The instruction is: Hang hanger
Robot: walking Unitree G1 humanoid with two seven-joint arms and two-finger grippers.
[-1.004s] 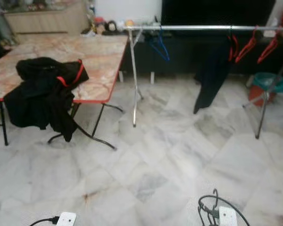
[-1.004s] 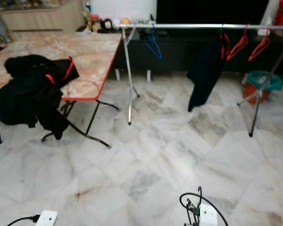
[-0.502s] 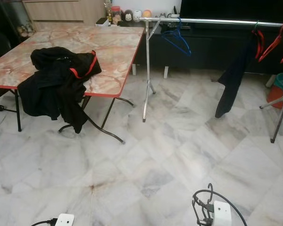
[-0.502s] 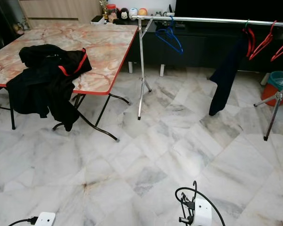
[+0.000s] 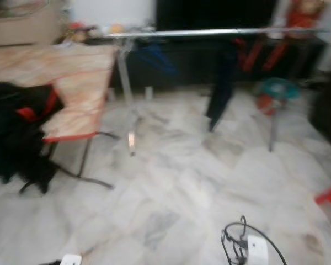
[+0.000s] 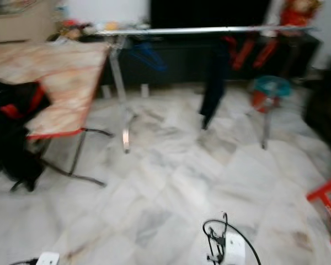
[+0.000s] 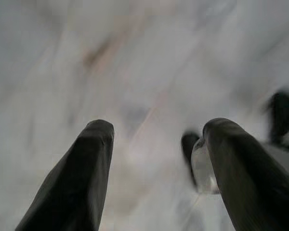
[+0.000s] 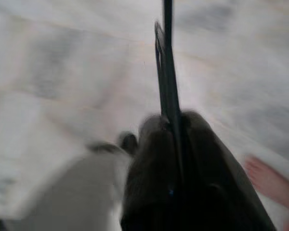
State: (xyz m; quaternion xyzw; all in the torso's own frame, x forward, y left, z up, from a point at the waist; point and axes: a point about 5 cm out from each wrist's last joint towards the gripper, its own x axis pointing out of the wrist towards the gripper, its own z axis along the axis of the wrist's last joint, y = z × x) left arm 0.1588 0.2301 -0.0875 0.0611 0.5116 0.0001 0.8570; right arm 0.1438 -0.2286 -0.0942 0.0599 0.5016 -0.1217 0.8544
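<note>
Head views have swung since the earlier frames and are now blurred, so the camera turned rather than the furniture: table (image 5: 71,83) with its black garment (image 5: 16,130) sits further toward the robot's left, and the rail's right stand is in frame. Judged: robot is turning while walking toward the rail, hanging not yet begun. Nearest, right gripper (image 8: 171,144) is clenched on a thin dark hanger (image 8: 166,67) that sticks out beyond its tips over the marble floor (image 5: 171,187). Left gripper (image 7: 156,132) is spread wide, empty. Further off, clothes rail (image 5: 209,33) carries a dark garment (image 5: 223,83) and red hangers (image 5: 259,52).
</note>
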